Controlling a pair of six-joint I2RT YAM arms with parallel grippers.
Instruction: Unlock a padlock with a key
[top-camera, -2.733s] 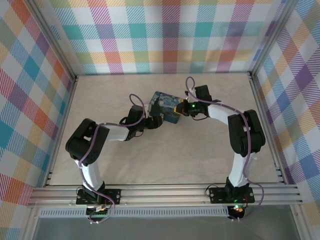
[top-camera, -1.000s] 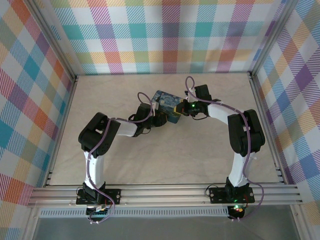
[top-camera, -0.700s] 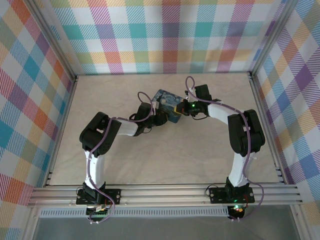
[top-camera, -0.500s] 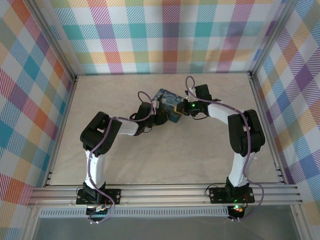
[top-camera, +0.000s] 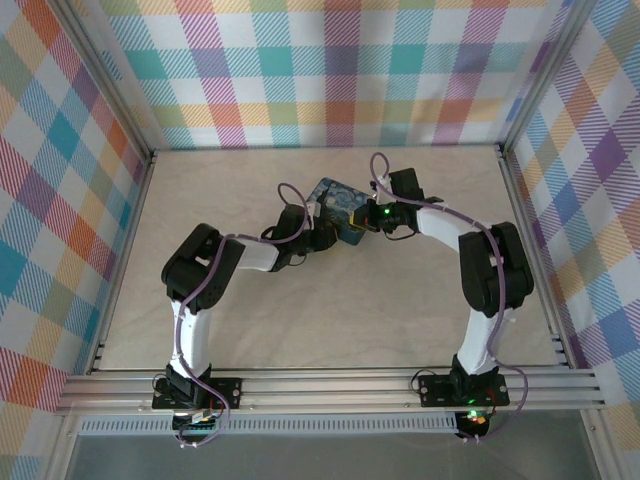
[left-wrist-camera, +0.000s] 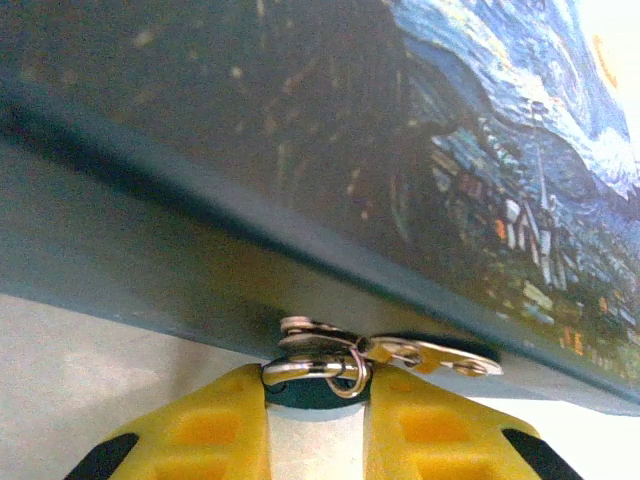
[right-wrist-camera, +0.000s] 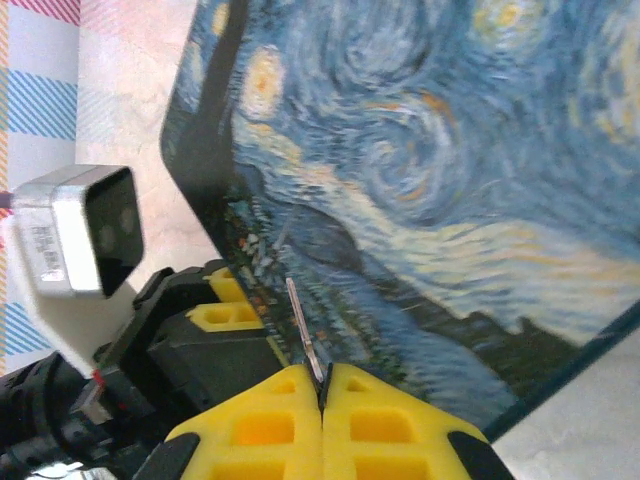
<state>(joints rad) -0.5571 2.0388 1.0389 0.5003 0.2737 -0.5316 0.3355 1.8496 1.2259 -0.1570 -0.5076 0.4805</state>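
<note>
In the left wrist view, my left gripper (left-wrist-camera: 315, 388) is shut on the padlock (left-wrist-camera: 300, 371). Its silvery shackle spans the gap between the yellow fingertips, and its dark body sits just behind. The padlock hangs at the tin's metal hasp (left-wrist-camera: 432, 353), hard against the tin's side wall. My right gripper (right-wrist-camera: 322, 385) is shut on the key (right-wrist-camera: 303, 322), a thin silvery blade sticking out over the painted lid. From above, the left gripper (top-camera: 320, 236) meets the tin's near-left side and the right gripper (top-camera: 366, 222) its right side.
The dark blue starry-night tin (top-camera: 340, 206) lies mid-table between the two grippers. In the right wrist view, the left arm's fingers (right-wrist-camera: 222, 300) and camera (right-wrist-camera: 85, 230) crowd the tin's (right-wrist-camera: 450, 180) edge. Plaid walls and metal rails enclose the table (top-camera: 330, 320).
The left arm has pushed a little further right, up against the tin, and its jaws have narrowed onto the padlock. The right arm and the key have stayed put.
</note>
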